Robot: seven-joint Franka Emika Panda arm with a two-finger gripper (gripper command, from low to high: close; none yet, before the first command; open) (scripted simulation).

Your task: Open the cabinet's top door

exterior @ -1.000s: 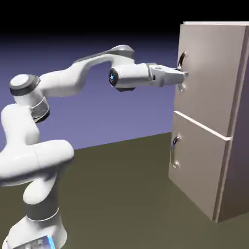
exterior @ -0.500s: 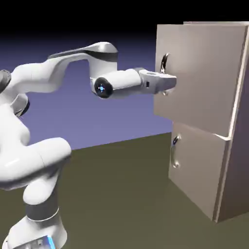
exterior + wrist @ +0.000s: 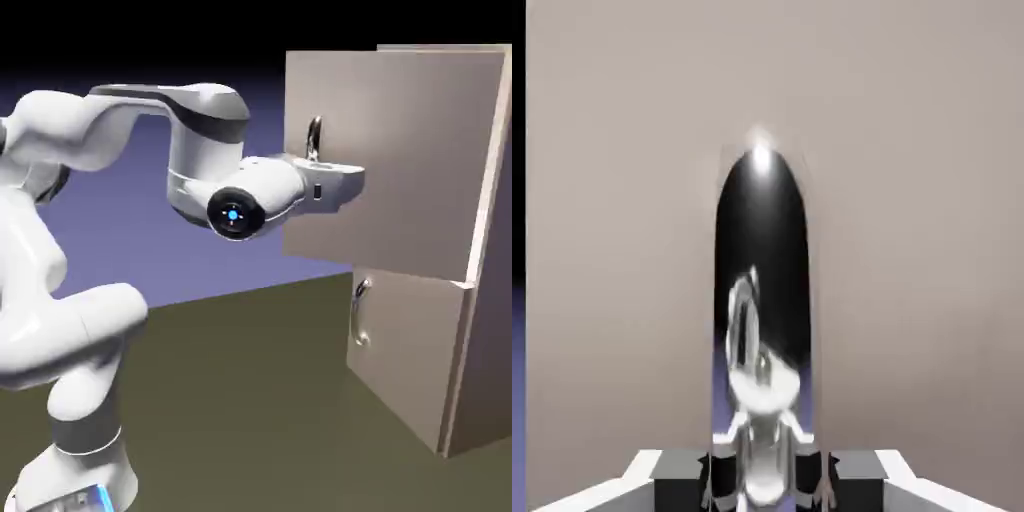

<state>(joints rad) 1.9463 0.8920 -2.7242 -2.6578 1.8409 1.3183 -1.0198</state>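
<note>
Tool (image 3: 352,183) clamped on top door (image 3: 420,150) handle (image 3: 762,320), door ajar.

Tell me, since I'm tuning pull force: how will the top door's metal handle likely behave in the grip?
The handle looks polished and mirror-bright, so probably slippery. Its bow shape looks rigid, unlikely to flex. The gripper is shut on it, and the top door stands partly swung out from the cabinet, suggesting it swings fairly freely.

You see the top door (image 3: 400,150) swung out from the cabinet (image 3: 490,300), above the lower door (image 3: 405,345); the hand (image 3: 335,185) sits at its handle (image 3: 314,138).
</note>
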